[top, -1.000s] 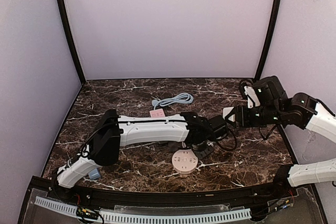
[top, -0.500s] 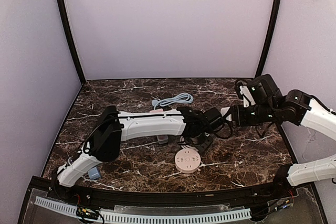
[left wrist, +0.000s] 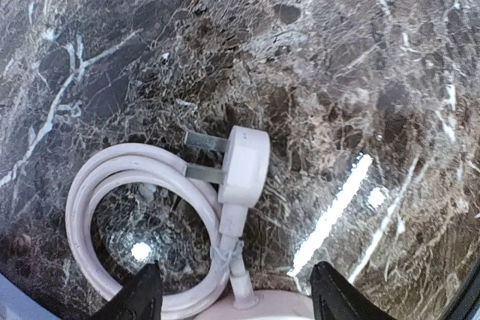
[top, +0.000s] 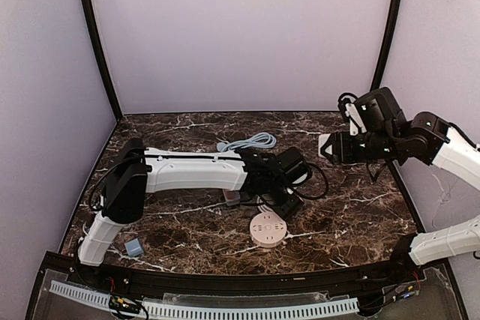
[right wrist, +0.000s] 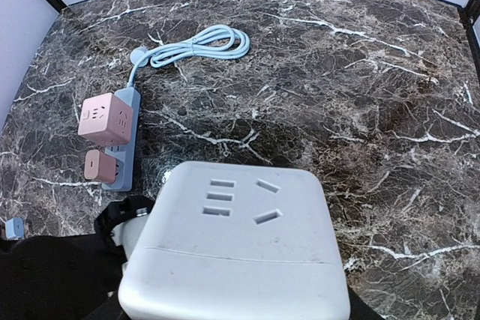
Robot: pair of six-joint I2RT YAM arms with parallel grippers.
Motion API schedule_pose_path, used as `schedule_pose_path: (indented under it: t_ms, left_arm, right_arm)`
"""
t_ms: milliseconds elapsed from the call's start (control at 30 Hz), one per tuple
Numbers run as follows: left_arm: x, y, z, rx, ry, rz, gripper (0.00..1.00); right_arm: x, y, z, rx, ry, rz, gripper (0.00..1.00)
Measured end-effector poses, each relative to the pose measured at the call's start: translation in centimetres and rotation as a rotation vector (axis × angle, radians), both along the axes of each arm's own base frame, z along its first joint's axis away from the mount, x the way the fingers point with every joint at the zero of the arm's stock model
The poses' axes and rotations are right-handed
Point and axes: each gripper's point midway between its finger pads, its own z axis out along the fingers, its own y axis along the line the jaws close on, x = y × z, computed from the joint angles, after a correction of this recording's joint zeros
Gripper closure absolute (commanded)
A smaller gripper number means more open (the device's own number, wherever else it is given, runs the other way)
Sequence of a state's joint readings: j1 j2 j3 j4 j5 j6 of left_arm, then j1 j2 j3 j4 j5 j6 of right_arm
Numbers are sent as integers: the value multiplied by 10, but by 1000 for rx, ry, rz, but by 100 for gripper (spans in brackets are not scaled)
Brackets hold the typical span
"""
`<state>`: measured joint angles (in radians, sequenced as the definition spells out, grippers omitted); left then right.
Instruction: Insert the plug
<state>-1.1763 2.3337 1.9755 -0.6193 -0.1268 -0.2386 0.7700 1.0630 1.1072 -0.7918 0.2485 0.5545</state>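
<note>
A white plug [left wrist: 244, 162] lies flat on the marble with its prongs pointing left, tied to its coiled white cable [left wrist: 135, 177]. The cable runs into a round pale socket base [top: 268, 230], seen again as a round base [left wrist: 281, 306] at the bottom edge of the left wrist view. My left gripper [left wrist: 236, 301] hovers just above them, open, with one dark fingertip on each side and nothing between them. My right gripper [top: 328, 145] is in the air at the right, shut on a white socket cube [right wrist: 240, 237] whose slotted face is turned to the camera.
A blue power strip [right wrist: 124, 140] carrying two pink cubes [right wrist: 105, 118] lies left of centre, partly under my left arm in the top view. Its light blue cable [top: 247, 142] coils behind it. A small blue block [top: 133, 246] sits near the left arm's base.
My left gripper has opened and let go of the plug, which now rests on the table, and the arm has drawn back to the left. The right arm has risen slightly with the cube.
</note>
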Motion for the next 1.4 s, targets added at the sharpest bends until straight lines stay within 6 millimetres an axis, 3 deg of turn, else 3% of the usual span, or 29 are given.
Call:
schedule_pose_path:
  t_ms: [100, 200, 367, 567, 733, 933, 1133, 1400]
  left_arm:
    - [-6, 7, 25, -46, -14, -25, 20]
    - [-10, 18, 53, -100, -49, -42, 4]
    - [-13, 52, 99, -203, -122, -25, 1]
    - [3, 114, 128, -277, -223, 74, 1]
    - [22, 173, 129, -275, -288, 184, 1]
    - [40, 228, 130, -295, -352, 300, 1]
    - [52, 257, 124, -325, -399, 372, 1]
    - [65, 279, 111, -355, -438, 438, 1]
  right_arm:
    - [4, 3, 5, -8, 1, 1, 100]
    - [5, 7, 15, -1, 2, 15, 100]
    - [3, 22, 26, 46, 33, 79, 100]
    - [-6, 53, 12, 82, 176, 203, 100]
    - [-18, 80, 3, 140, 293, 312, 100]
    - [-29, 101, -13, 178, 422, 391, 100]
    - [-34, 114, -35, 184, 540, 423, 100]
    - [-49, 124, -55, 157, 635, 438, 100]
